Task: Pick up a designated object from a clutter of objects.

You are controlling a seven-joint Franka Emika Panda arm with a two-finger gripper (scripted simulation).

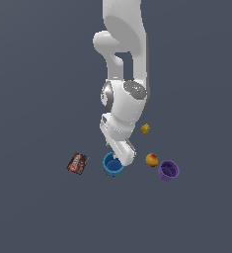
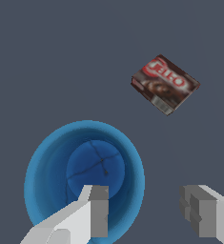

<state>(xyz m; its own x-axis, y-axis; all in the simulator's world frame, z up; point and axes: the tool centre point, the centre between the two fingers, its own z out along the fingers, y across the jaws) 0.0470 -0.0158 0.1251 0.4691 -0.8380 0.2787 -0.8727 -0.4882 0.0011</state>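
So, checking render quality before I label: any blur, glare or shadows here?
Exterior view: flat, even light, no cast shadows, the blue cup small and coarse. Wrist view: no glare, sharp enough to read the brown-red packet; gripper fingers blocky.

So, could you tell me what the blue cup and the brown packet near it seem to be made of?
The blue cup looks like moulded plastic: one uniform colour, smooth walls, a soft sheen, though faint dark lines cross its floor. The brown packet looks like printed cardboard: a flat box with sharp edges, a red logo and a matte face. Both are simulator renders, so these are only impressions.
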